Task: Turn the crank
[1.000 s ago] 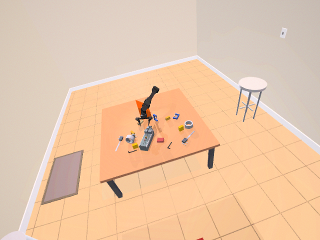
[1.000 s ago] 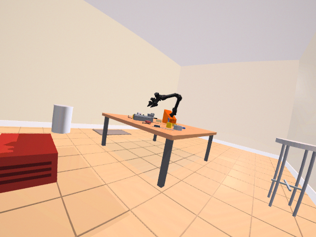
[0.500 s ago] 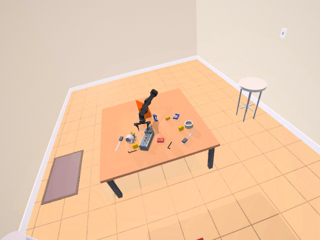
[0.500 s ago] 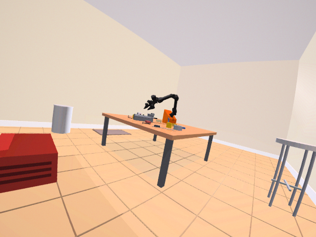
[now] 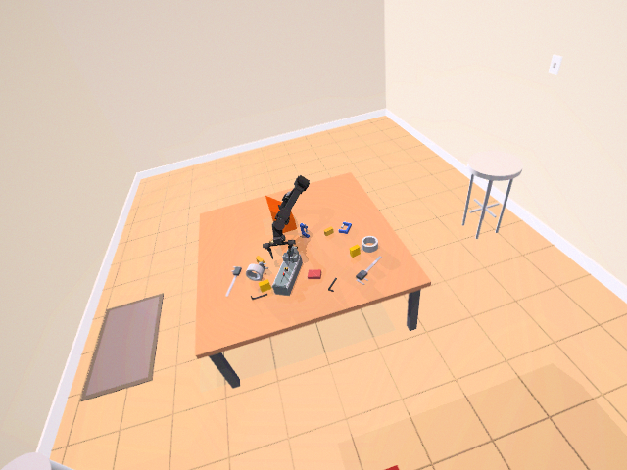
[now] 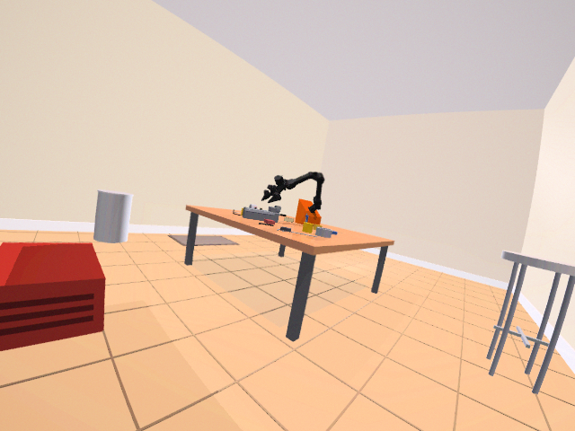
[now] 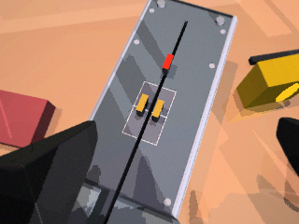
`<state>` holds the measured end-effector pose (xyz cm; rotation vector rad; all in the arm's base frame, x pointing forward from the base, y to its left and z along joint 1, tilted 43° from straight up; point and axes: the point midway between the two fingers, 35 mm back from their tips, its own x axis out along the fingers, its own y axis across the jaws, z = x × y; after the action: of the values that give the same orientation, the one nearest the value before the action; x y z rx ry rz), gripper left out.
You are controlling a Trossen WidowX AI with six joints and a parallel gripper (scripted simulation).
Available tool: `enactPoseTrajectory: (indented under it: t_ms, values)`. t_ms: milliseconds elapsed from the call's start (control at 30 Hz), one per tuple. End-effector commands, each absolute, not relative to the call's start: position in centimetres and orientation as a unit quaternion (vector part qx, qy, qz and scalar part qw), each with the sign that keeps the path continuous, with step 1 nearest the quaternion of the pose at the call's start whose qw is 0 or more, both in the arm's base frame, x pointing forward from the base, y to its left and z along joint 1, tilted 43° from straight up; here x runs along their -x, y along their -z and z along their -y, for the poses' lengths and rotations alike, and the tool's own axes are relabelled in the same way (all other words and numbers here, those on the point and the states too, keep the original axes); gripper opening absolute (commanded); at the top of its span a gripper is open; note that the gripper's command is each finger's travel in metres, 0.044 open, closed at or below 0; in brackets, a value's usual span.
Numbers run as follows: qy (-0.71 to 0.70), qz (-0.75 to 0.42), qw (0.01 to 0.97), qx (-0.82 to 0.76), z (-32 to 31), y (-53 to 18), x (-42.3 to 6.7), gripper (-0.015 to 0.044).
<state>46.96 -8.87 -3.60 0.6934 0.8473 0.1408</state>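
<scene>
The grey machine [image 5: 283, 289] [image 6: 260, 215] [image 7: 198, 84] stands on the table. In the wrist view its red pointer [image 7: 168, 62] sits on the black slot, beyond the two brass marks, towards the upper end of the bed and not level with them. The left brass mark [image 7: 142, 103] and right brass mark [image 7: 158, 108] flank the slot inside a white outlined rectangle. My gripper [image 5: 281, 252] [image 6: 267, 200] [image 7: 184, 128] is open and empty, above the machine with its fingers wide apart. The crank handle is out of the wrist view and cannot be made out in the top and exterior views.
A red block [image 5: 314, 274] [image 7: 23, 119] lies on one side of the machine. A yellow block [image 5: 265, 286] [image 7: 259, 89] and a grey ring-shaped part [image 5: 249, 273] lie on the other. An orange panel [image 5: 289, 222] [image 6: 303, 212] stands by the arm's base.
</scene>
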Motion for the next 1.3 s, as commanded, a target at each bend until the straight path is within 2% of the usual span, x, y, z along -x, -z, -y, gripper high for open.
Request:
enactPoseTrajectory:
  t_ms: [0,400,1267]
  values:
    - [-0.065,-0.403,0.851,-0.330,8.9,3.6,-47.0,0.0440]
    - [-0.066,-0.403,0.851,-0.329,12.6,-0.6,-46.9,0.0440]
    - [0.072,-0.432,0.802,-0.406,6.1,-6.5,-37.0,0.0440]
